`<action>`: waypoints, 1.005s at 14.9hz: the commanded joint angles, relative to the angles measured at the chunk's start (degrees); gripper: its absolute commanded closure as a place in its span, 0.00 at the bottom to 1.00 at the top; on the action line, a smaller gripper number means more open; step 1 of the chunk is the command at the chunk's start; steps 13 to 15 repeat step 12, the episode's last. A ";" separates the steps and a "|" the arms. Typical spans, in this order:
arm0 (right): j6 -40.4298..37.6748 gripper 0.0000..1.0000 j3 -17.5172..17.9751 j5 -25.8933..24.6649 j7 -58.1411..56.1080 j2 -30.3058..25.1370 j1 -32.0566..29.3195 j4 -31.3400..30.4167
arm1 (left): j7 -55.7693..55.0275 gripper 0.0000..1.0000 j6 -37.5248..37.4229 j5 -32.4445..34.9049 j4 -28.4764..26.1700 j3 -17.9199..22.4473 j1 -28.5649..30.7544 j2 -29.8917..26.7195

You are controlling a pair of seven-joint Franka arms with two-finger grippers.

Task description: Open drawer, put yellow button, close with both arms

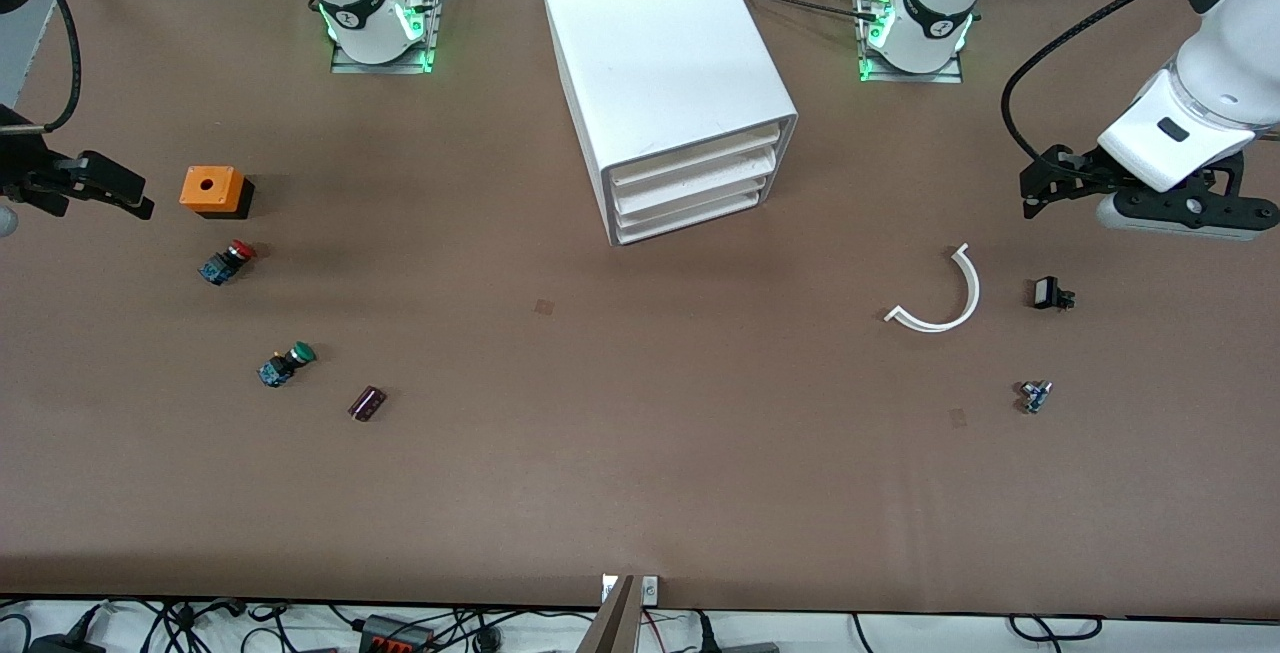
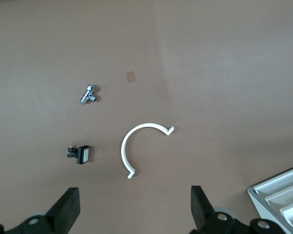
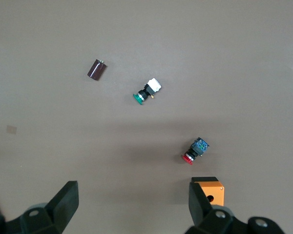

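Observation:
The white cabinet (image 1: 660, 63) stands at the middle of the table, and its corner shows in the left wrist view (image 2: 278, 195). Its top drawer (image 1: 690, 165) is shut, as are the two below it. The yellow button is at the right arm's end. My left gripper (image 1: 1032, 191) is open and empty, up over the table at the left arm's end (image 2: 132, 195). My right gripper (image 1: 110, 188) (image 3: 132, 190) is open and empty, up over the right arm's end beside the yellow button.
At the right arm's end lie the yellow button (image 1: 212, 190), a red-capped button (image 1: 228, 261), a green-capped button (image 1: 287, 363) and a dark cylinder (image 1: 367, 402). At the left arm's end lie a white curved strip (image 1: 945, 298), a black switch (image 1: 1050, 293) and a metal part (image 1: 1034, 395).

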 commanded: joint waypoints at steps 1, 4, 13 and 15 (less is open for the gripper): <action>-0.74 0.00 0.42 -0.54 -0.30 -1.44 -0.68 -1.14 | -0.61 0.00 -1.50 -0.88 -0.50 -0.92 0.84 -1.09; -0.74 0.00 0.42 -0.54 -0.39 -1.36 -0.68 -1.05 | -0.60 0.00 -1.85 -0.88 -0.41 -0.92 0.84 -1.08; -0.91 0.00 0.33 -0.54 -0.83 -1.36 -0.68 -1.05 | -0.08 0.00 -1.94 -0.88 -0.23 -0.83 0.84 -0.99; -0.91 0.00 0.33 -0.54 -0.83 -1.36 -0.68 -1.05 | -0.08 0.00 -1.94 -0.88 -0.23 -0.83 0.84 -0.99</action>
